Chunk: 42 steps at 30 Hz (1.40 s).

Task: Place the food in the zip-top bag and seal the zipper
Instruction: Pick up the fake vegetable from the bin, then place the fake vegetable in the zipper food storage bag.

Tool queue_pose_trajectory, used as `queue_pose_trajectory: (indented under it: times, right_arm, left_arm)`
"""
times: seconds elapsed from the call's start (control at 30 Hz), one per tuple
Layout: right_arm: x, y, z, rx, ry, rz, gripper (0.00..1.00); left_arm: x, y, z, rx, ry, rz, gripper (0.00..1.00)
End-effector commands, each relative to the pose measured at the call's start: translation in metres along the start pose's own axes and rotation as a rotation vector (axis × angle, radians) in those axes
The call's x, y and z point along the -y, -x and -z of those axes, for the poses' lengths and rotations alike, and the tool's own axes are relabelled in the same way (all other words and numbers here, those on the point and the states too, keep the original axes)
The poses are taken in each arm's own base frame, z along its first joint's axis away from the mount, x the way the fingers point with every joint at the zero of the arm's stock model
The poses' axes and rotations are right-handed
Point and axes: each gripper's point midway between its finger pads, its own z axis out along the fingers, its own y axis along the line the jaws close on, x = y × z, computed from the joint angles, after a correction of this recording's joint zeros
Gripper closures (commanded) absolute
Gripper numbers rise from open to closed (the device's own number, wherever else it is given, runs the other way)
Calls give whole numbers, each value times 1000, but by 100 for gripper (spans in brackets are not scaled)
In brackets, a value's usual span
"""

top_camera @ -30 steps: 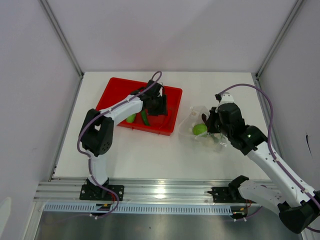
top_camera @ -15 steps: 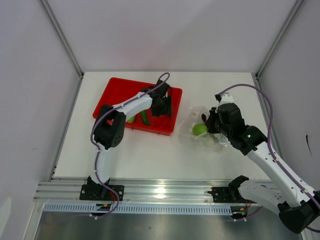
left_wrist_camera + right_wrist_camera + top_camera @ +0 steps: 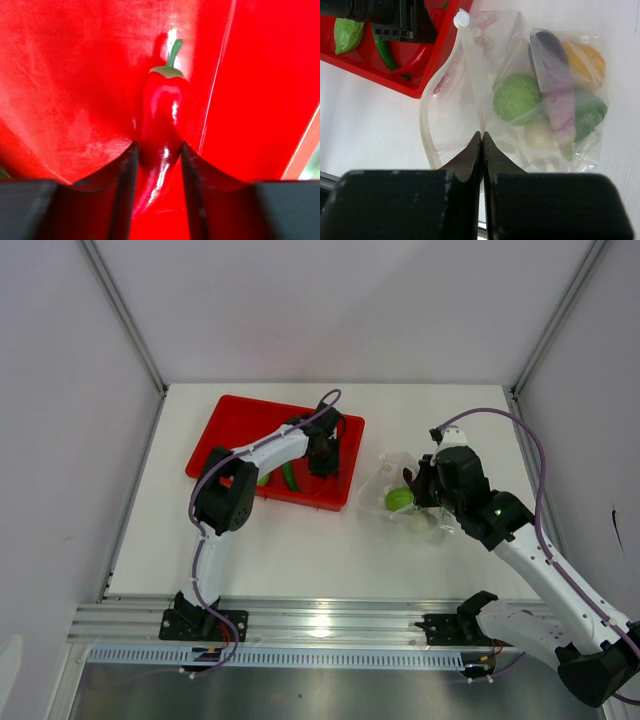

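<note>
The left claw (image 3: pixel 159 150) sits low in the red tray (image 3: pixel 75 75), fingers pinching the red chili (image 3: pixel 162 107) at its lower body, green stem pointing away, close to the tray wall. The right claw (image 3: pixel 482 137) is pressed together on the rim of the zip-top bag (image 3: pixel 450 110). The bag lies on the bench (image 3: pixel 370 130) beside the tray, mouth gaping, with a round green piece (image 3: pixel 516 97) and the purple eggplant (image 3: pixel 555 80) inside.

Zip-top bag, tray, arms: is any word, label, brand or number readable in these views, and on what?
No text can be read in any view.
zip-top bag: clear film, no legible print; its faint pale marks are too blurred to read.
red tray: plain, no marking.
red chili: plain, no marking.
left arm, right arm: any labels are too small to read.
</note>
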Motion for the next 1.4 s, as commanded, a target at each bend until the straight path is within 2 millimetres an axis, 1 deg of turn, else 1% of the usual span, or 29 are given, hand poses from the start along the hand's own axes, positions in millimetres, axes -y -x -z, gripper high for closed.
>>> queue_pose_trajectory:
  times: [0.0, 0.03, 0.07, 0.13, 0.17, 0.23, 0.27, 0.33, 0.37, 0.43, 0.47, 0.5, 0.53, 0.57, 0.6, 0.67, 0.7, 0.73, 0.83, 0.87, 0.9, 0.97, 1.0, 1.07, 1.13, 1.17, 1.2, 1.3, 1.37]
  right_arm:
    - [-3, 10, 3, 44, 17, -20, 100]
    - [-3, 10, 3, 46, 17, -21, 100]
    - [-3, 10, 4, 46, 17, -21, 100]
    - [-3, 10, 4, 45, 18, -23, 100]
    - [-3, 11, 4, 47, 19, -25, 100]
    - [-5, 12, 4, 50, 23, -27, 100]
    - [-5, 12, 4, 48, 24, -27, 100]
    - [-5, 12, 4, 45, 23, -26, 100]
    - [-5, 11, 3, 43, 22, -26, 100]
    - [-4, 10, 2, 40, 19, -27, 100]
    - [-4, 9, 1, 37, 18, -28, 100]
    - [-4, 9, 1, 38, 19, -29, 100]
    - [-4, 8, 0, 36, 19, -31, 100]
    - [-5, 9, 0, 39, 21, -31, 100]
    - [-5, 10, 0, 42, 22, -32, 100]
    - [-5, 10, 0, 43, 23, -32, 100]
    - [-5, 10, 0, 41, 21, -33, 100]
    - [-5, 10, 0, 42, 22, -32, 100]
    - [-4, 10, -1, 40, 18, -28, 100]
    - [-5, 10, -1, 42, 18, -27, 100]
    - [-4, 10, -1, 41, 16, -25, 100]
    - [-4, 9, -3, 39, 15, -21, 100]
    - [-5, 10, -3, 40, 15, -21, 100]
    - [-5, 10, -6, 34, 17, -18, 100]
    - [-6, 9, -7, 32, 19, -16, 100]
    - [-6, 10, -7, 33, 21, -13, 100]
    - [-7, 10, -8, 34, 21, -12, 100]
    - [-8, 10, -8, 36, 32, -4, 100]
    - [-11, 8, -8, 29, 52, 7, 100]
  left_arm:
    - [10, 2, 1, 4, -44, 8, 64]
    - [9, 2, 2, 5, -44, 9, 69]
    - [10, 3, 3, 7, -46, 6, 78]
    - [9, 7, 7, 17, -53, 12, 85]
    - [8, 8, 9, 22, -55, 13, 91]
    - [6, 12, 17, 35, -56, 18, 96]
    - [8, 17, 28, 58, -63, 18, 99]
    - [6, 23, 41, 92, -69, 20, 99]
    - [10, 32, 61, 132, -91, 20, 99]
    - [12, 35, 79, 163, -111, 21, 99]
    - [20, 44, 104, 218, -148, 16, 99]
    - [23, 45, 116, 236, -166, 13, 99]
    - [26, 44, 124, 242, -190, 9, 99]
    - [30, 47, 135, 265, -217, 6, 99]
    - [36, 48, 155, 292, -254, -1, 100]
    - [48, 43, 172, 291, -336, -19, 100]
    - [56, 41, 187, 303, -384, -30, 99]
    - [62, 38, 194, 295, -425, -39, 99]
    - [88, 17, 212, 221, -611, -59, 99]
    - [96, -3, 213, 135, -696, -59, 99]
    - [106, -9, 218, 122, -748, -81, 100]
    - [113, -28, 218, 78, -797, -135, 99]
    - [116, -41, 215, 52, -784, -164, 99]
    - [114, -49, 204, 65, -705, -236, 100]
    - [109, -63, 199, 13, -668, -257, 100]
    - [111, -69, 198, -7, -675, -268, 99]
    - [115, -80, 199, -44, -703, -276, 100]
    - [129, -96, 207, -89, -776, -299, 99]
    - [134, -102, 205, -120, -791, -290, 99]
